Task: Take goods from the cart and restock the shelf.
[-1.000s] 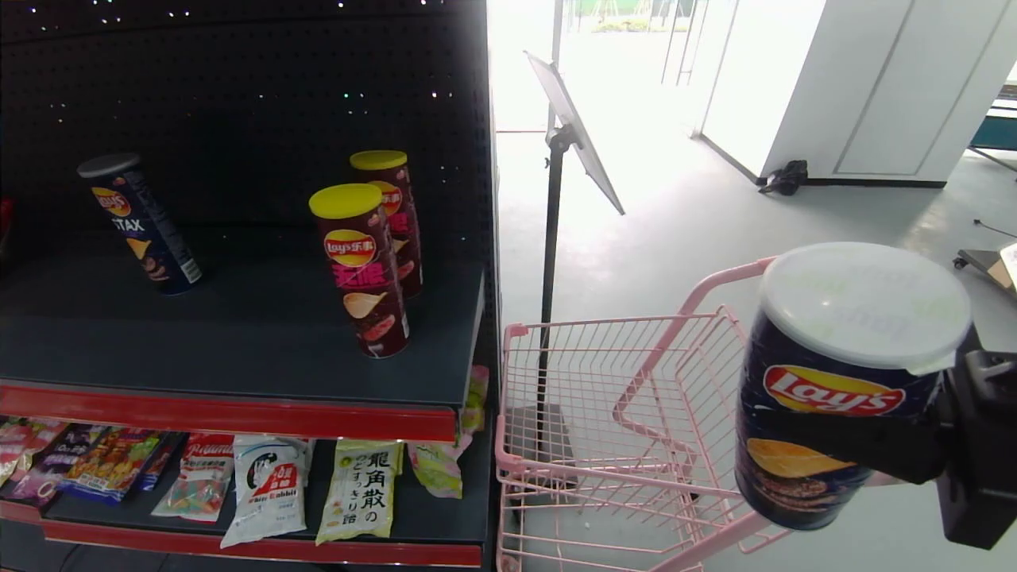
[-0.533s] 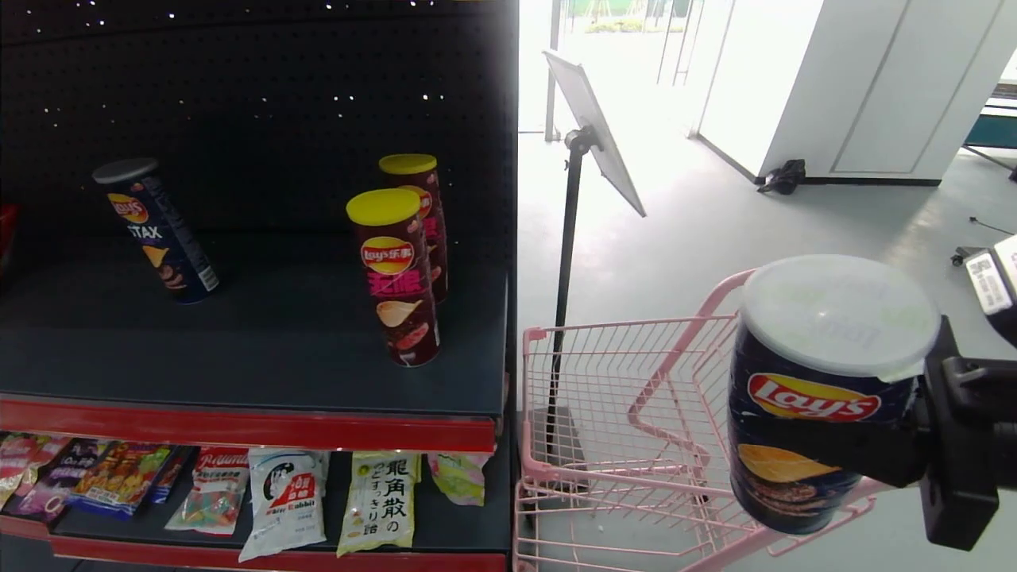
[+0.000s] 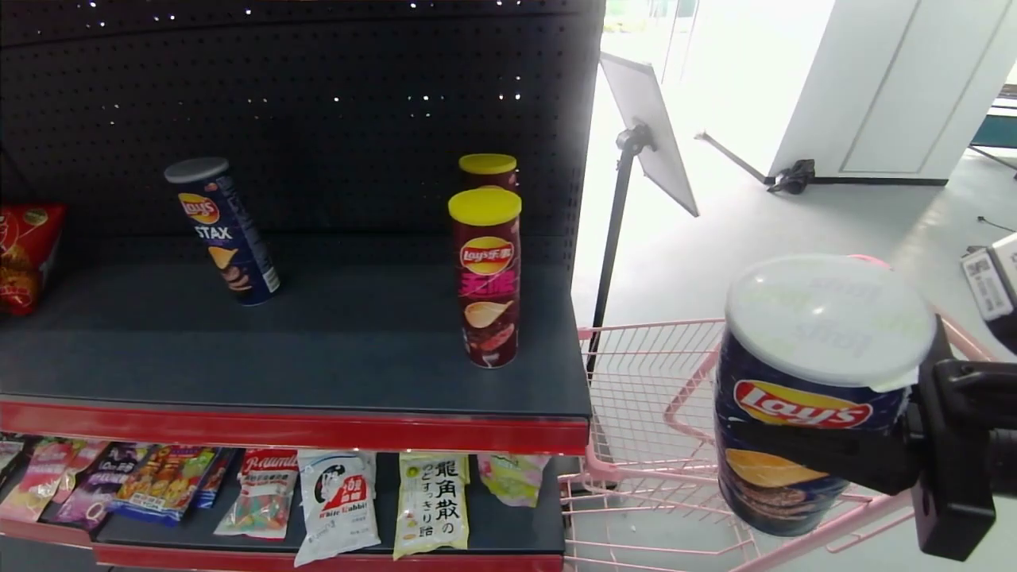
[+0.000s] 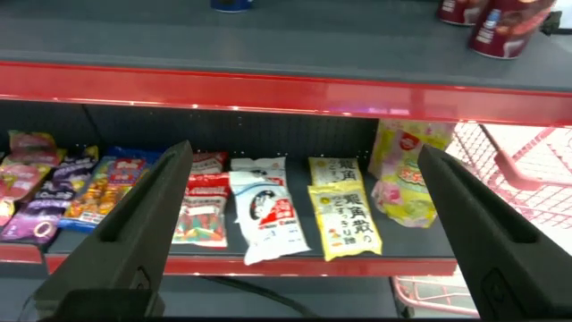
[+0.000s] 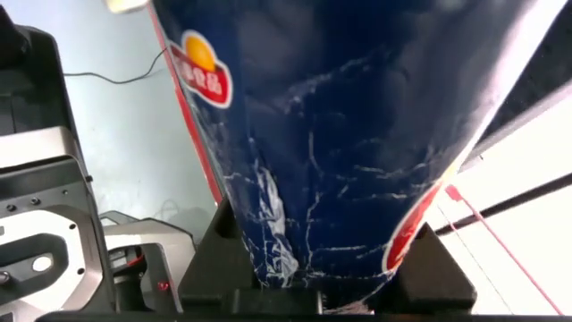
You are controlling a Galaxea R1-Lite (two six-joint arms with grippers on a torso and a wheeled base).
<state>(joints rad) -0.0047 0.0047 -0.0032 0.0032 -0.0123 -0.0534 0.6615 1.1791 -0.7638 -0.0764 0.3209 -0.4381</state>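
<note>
**View swung toward the shelf, can held fast**

Shelf (image 3: pixel 318 349) and pink cart (image 3: pixel 659 373) have both slid rightward across the head view, while the can holds almost the same spot in it. So I take it that my view has turned to face the shelf, and the goods themselves have not moved. My right claw (image 3: pixel 826 461) is clamped around the blue chip can (image 3: pixel 798 401), upright, by the cart and well apart from the shelf. My left claw (image 4: pixel 299 224) hangs with fingers spread before the snack bags (image 4: pixel 268 219) on the lower shelf. I judge the carry under way: next comes the bare board between the standing blue tube (image 3: pixel 222 230) and the red tubes (image 3: pixel 486 286).
</note>
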